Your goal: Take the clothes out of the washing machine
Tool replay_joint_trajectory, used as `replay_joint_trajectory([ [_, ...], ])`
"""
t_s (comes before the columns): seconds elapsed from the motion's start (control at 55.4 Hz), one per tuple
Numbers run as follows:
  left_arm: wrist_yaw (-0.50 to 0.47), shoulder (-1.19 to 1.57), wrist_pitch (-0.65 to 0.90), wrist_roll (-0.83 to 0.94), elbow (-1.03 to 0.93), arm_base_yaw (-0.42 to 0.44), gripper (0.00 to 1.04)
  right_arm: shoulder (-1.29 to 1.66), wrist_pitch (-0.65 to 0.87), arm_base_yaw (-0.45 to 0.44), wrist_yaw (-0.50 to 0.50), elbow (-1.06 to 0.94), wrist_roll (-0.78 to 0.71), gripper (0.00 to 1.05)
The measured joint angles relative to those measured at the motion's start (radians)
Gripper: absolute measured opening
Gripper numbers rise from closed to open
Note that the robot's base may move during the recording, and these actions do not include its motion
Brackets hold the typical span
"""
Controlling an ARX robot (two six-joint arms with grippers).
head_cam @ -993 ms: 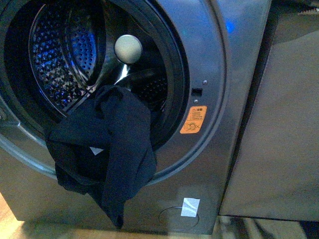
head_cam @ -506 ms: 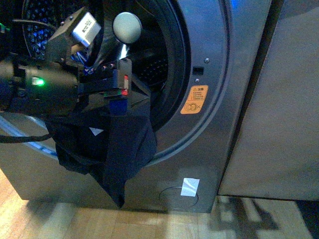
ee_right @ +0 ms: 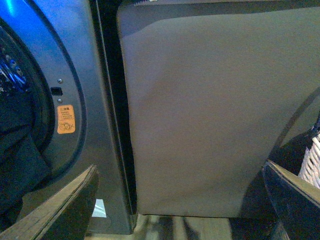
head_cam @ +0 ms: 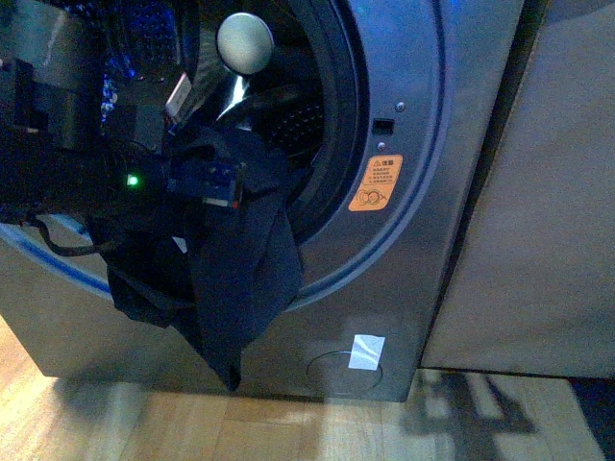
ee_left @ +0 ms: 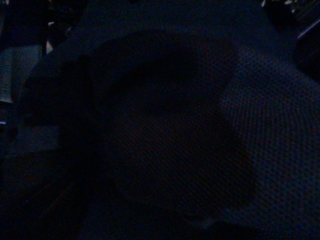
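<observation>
Left hand point(head_cam: 207, 182): right at the top of the clothes point(head_cam: 240, 279); I cannot tell if it grips.
Clothes: dark blue, hanging out over the low rim of the washing machine point(head_cam: 423, 144), under the hand.
Right hand point(ee_right: 180, 170): spread wide, holding nothing, facing the grey cabinet point(ee_right: 210, 100).
Left wrist view: dark.

The left arm point(head_cam: 67, 173) is a bulky black casing built of boxy segments. A small green light point(head_cam: 132, 180) glows just behind the hand, and a blue block point(head_cam: 204, 180) with a speck of red sits at the wrist. A black cable point(head_cam: 60, 247) loops beneath. The right gripper point(ee_right: 180, 200) has broad, flat, dark fingers point(ee_right: 65, 210) with paler edges.
</observation>
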Motion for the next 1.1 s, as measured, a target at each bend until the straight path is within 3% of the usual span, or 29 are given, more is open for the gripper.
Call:
replay_joint_trajectory([
  [0.144,-0.068,0.020,0.103,0.135,0.000,-0.009,0.98,0.000,0.000,0.000,0.000,0.000,0.000,0.97],
  [0.325,-0.078,0.047,0.112,0.214,0.025,-0.018,0.98,0.000,0.000,0.000,0.000,0.000,0.000,0.97],
  [0.758,-0.043,0.158,-0.158,0.133,0.233,-0.022,0.98,0.000,0.000,0.000,0.000,0.000,0.000,0.97],
  [1.101,-0.086,0.249,-0.310,0.010,0.401,-0.024,0.98,0.000,0.000,0.000,0.000,0.000,0.000,0.97],
])
